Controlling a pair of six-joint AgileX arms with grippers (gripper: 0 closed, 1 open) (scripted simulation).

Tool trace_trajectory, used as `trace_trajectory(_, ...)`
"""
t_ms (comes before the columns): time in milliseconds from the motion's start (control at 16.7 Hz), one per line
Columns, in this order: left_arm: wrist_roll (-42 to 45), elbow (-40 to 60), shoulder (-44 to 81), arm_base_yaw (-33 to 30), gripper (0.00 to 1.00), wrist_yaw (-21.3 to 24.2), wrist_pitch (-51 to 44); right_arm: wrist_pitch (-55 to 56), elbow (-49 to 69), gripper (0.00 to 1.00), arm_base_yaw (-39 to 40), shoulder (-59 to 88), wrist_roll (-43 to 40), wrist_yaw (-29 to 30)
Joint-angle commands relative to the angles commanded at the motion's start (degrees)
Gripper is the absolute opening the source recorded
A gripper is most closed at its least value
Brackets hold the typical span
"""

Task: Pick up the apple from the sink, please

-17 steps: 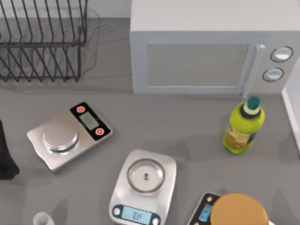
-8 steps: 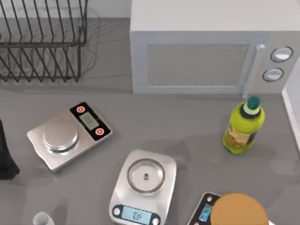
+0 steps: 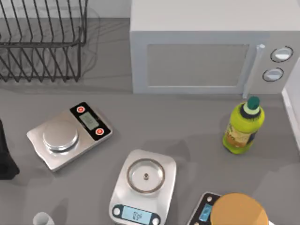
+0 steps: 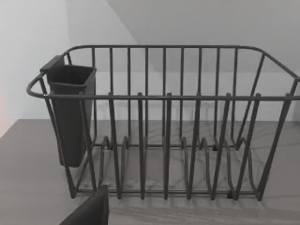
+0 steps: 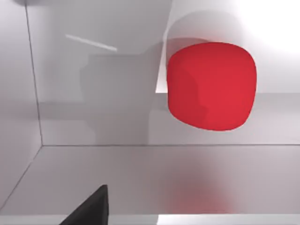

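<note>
The apple (image 5: 212, 86) is a plain red round fruit inside the sink (image 5: 108, 93), seen in the right wrist view against the basin's pale grey walls, with a faint red reflection below it. A dark part of my right gripper (image 5: 91, 208) shows at that view's edge, apart from the apple. In the top view the sink's white straight rim (image 3: 293, 117) runs along the right edge of the table. My left arm (image 3: 5, 157) is parked at the table's left edge, and a dark part of its gripper (image 4: 89, 211) faces the dish rack.
A wire dish rack (image 3: 42, 42) stands at the back left, with a microwave (image 3: 206, 51) at the back right. A yellow-green bottle (image 3: 243, 125) is near the sink rim. Three kitchen scales (image 3: 70, 135) (image 3: 144, 186) (image 3: 206, 211) fill the front, one under a tan-orange disc (image 3: 239, 211).
</note>
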Motion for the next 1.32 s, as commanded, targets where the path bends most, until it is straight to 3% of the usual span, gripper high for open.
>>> trace_trajectory(540,0.0,0.0,0.0,0.0,1.00,0.0,0.0,-0.6,1.8,1.00,-0.2,3.9,-0.4,0.0)
trace_trajectory(1080,0.0,0.0,0.0,0.0,1.00,0.0,0.0,24.4,-6.6,1.00,-0.4,19.4,-0.2,0.1)
trace_trajectory(1320,0.0,0.0,0.0,0.0,1.00,0.0,0.0,27.9,-8.3,1.00,-0.4,22.1,-0.2,0.2)
